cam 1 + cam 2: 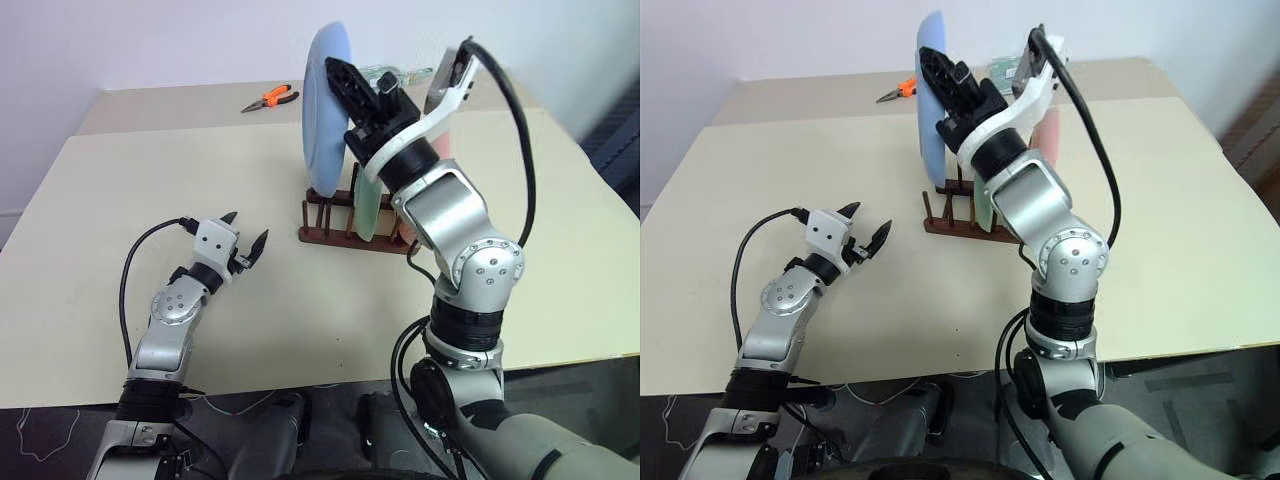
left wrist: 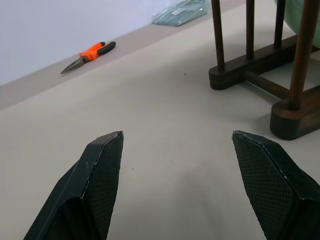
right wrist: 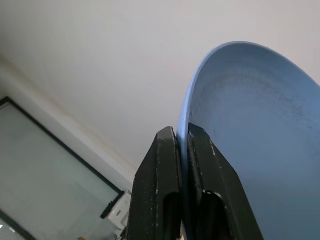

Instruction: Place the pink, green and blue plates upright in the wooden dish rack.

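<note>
- Wooden dish rack [image 1: 345, 232] sits mid-table [image 1: 150, 180], dark pegs upright.
- Green plate [image 1: 368, 215] stands on edge in the rack, between pegs, partly hidden behind the right arm.
- Pink plate [image 1: 1048, 135] is behind the right arm on the rack's right side; just a sliver shows in the head views, so I can't tell which slot it's in or if it's fully seated.
- Blue plate [image 1: 325, 110] is upright on edge at the rack's left end, lower rim down among the pegs; can't tell if it rests on the rails.
- Right gripper [image 1: 347, 80] is clamped on the blue plate's rim, jaws nearly closed with only the plate's thickness between them. Gripper angled up and toward the robot's left.
- Left gripper [image 1: 243, 240] is low over the table, left of the rack and apart from it, jaws spread wide, nothing between them.
- Right wrist view gives the grip detail: both black fingers [image 3: 162, 190] pinch the blue rim edge-on, plate's concave face visible.
- Left wrist view shows the rack's near end up close: rounded rail ends, pegs, a cross bar, bare table between the open fingertips [image 2: 102, 160].
- Orange-handled pliers [image 1: 268, 98] lie at the table's far edge, well apart from the rack.
- Clear, greenish flat item [image 2: 182, 11] lies at the far edge behind the rack; can't tell what it is.
</note>
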You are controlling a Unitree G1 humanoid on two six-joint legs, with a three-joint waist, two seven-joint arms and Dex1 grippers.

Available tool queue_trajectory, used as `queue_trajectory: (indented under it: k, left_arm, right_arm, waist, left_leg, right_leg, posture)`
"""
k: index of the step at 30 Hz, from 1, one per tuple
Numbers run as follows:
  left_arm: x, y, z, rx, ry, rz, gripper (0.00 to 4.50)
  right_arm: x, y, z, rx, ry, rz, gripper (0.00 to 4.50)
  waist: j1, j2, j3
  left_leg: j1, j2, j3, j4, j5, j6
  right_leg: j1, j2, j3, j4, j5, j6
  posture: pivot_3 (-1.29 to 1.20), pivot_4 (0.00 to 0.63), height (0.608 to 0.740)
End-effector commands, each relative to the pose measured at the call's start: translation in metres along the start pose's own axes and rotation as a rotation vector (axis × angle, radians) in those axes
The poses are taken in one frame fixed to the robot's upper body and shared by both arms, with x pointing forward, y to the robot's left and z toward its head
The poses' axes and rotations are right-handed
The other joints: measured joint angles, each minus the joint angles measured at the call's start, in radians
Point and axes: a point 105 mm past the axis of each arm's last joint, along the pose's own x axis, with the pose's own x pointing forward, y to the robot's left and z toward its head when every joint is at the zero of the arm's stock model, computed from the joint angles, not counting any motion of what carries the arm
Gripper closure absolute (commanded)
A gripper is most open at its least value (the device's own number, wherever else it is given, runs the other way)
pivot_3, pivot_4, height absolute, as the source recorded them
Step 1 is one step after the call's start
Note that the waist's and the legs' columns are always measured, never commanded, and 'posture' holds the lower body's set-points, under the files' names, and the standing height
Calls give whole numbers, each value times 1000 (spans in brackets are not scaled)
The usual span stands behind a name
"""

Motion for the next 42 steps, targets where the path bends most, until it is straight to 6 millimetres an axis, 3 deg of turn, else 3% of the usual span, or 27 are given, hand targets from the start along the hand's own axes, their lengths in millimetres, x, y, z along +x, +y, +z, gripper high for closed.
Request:
queue_trajectory:
  k: [1,13,19,22,28,33,37,40,42]
  left_arm:
    - [0,0,14,19,-48,-6,924]
    - [-2,-4,14,16,-45,-22,924]
    - [-5,-19,15,-12,-46,-93,924]
    - [-9,-33,15,-52,-35,-166,924]
    - [-11,-40,14,-68,-14,-197,924]
    - [-11,-43,14,-73,-12,-210,924]
    - [-10,-44,14,-75,-12,-212,924]
    - [-9,-43,14,-73,-14,-205,924]
    - [-10,-38,12,-64,-8,-186,924]
  right_arm:
    - [-2,9,-4,12,1,-6,4460]
    - [3,-27,-3,18,-27,-203,4460]
    - [12,-37,-6,-15,-18,-256,4460]
    - [15,-34,-7,-50,-11,-242,3413]
    - [19,-18,-5,-155,-5,-169,452]
    - [23,11,8,-362,-18,-5,452]
    - [20,36,34,-548,-70,121,452]
    - [5,49,68,-699,-137,197,452]
    - [-11,43,99,-814,-179,171,452]
  waist:
    - [0,0,0]
    - [0,0,0]
    - [0,0,0]
    - [0,0,0]
    - [-1,1,0]
    - [0,1,0]
    - [0,1,0]
    - [6,1,0]
    - [8,0,0]
  left_leg:
    - [0,0,0,0,0,0]
    - [0,0,0,0,0,0]
    - [0,0,0,0,0,0]
    - [0,0,0,0,0,0]
    - [0,1,0,0,0,0]
    - [0,1,0,0,0,0]
    - [0,1,0,0,0,0]
    - [0,0,0,1,0,0]
    - [0,0,0,1,0,0]
  right_leg:
    - [0,0,0,0,0,0]
    - [-2,2,0,0,0,0]
    - [-2,2,0,0,0,0]
    - [-2,2,0,0,0,0]
    - [-2,3,0,0,0,0]
    - [-2,3,0,0,0,0]
    - [-2,3,0,0,0,0]
    - [-1,2,0,-1,0,0]
    - [0,2,0,-2,0,0]
  posture:
    - [0,150,729]
    - [0,150,729]
    - [0,150,729]
    - [0,150,729]
    - [0,150,729]
    - [0,150,729]
    - [0,150,729]
    - [0,150,729]
    - [0,150,729]
